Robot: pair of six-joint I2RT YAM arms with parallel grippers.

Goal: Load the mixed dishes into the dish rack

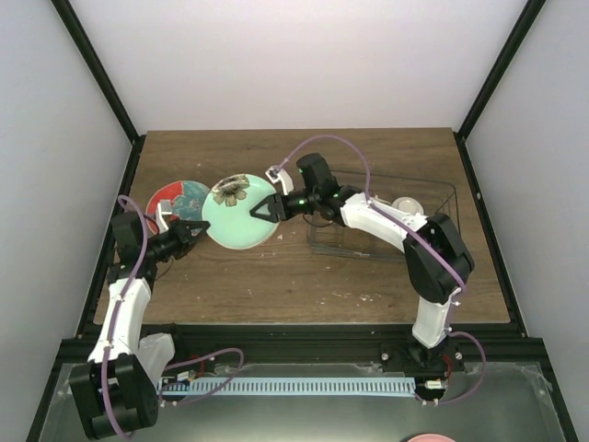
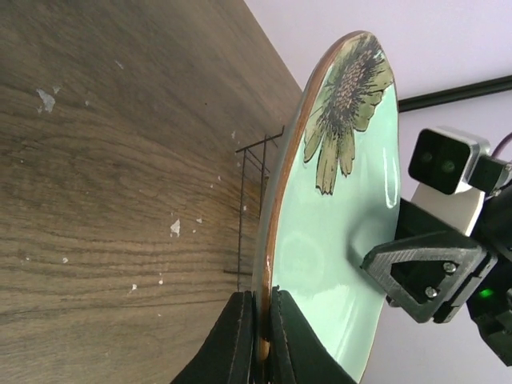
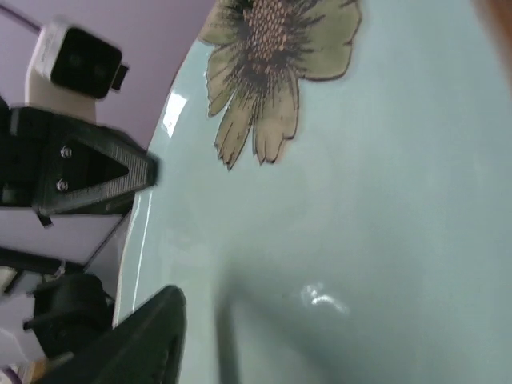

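**Mint plate held between two arms, just short of the rack**

From my console, the mint green plate [image 1: 237, 216] hangs just left of the dish rack [image 1: 386, 241]. Its flowered face is turned up toward the overhead camera and its back toward the table [image 1: 368, 276]. My left gripper [image 1: 195, 230] is clamped on the rim farthest from the rack, with fingers [image 2: 238, 344] on either side of the edge. I judge the rim is gripped because it is the only part thin enough for the fingers to span.

My right gripper [image 1: 267, 210] sits at the rim nearest the rack, one finger against the glazed face. It has not bitten down yet. It looks to me like a hand-over, since the right arm is the one placed to reach the rack.

A cream bowl [image 1: 405, 203] shows inside the rack's outline, toward its right end. The red-rimmed plate [image 1: 175, 196] lies farther left of the rack than the green one, not yet loaded.
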